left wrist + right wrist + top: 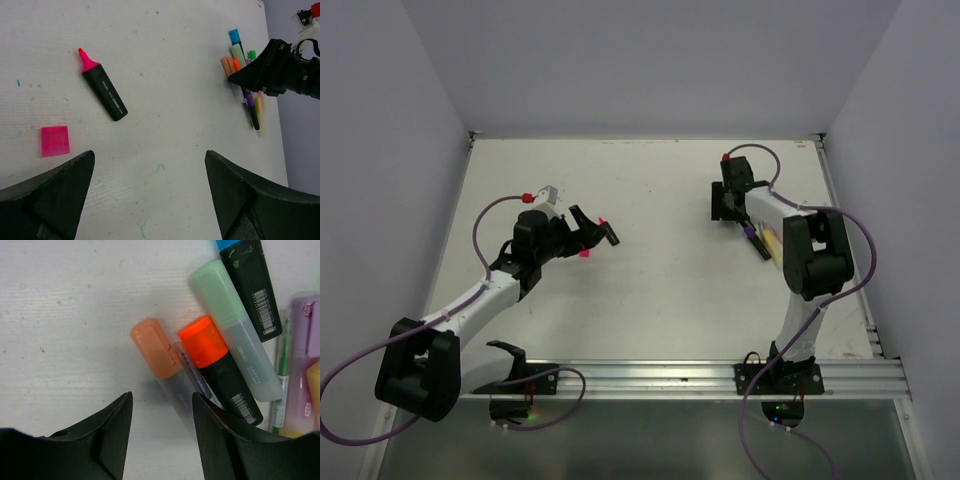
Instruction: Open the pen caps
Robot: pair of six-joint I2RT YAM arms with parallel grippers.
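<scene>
Left wrist view: the pink cap (55, 141) lies off, near the uncapped pink highlighter (102, 85). The left gripper (150, 155) hangs wide and empty beside them. Well apart from that highlighter, the capped cluster (239, 56) remains to be done. There the right gripper (162, 396), jaws part-open and gripping nothing, straddles the pen wearing the peach cap (155, 347).

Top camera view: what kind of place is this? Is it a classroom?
Probably not: it looks like a robot test cell. A left arm and right arm are bolted to a metal rail at a white table boxed in by blank walls.
</scene>
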